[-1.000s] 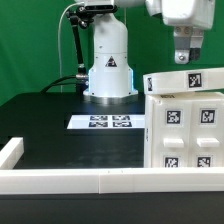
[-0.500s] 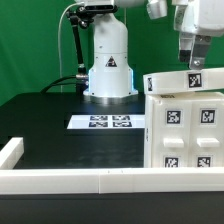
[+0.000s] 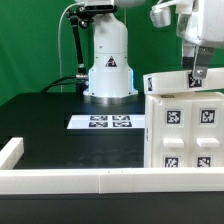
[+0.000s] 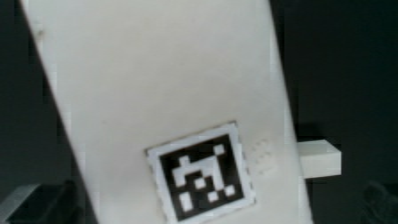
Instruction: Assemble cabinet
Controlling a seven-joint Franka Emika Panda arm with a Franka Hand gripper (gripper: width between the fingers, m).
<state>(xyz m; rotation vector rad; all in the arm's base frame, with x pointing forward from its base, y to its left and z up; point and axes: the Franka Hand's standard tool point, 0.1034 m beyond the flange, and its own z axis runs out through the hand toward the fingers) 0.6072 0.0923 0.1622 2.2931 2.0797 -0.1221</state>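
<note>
Cabinet [image 3: 185, 125], one, claw [image 3: 198, 78] above

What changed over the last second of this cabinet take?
The gripper shifted toward the exterior view's right and came down, so it now sits right at the tilted top panel of the cabinet. It is open and has not taken hold. The cabinet, the marker board and the white rail in front stayed where they were.
</note>
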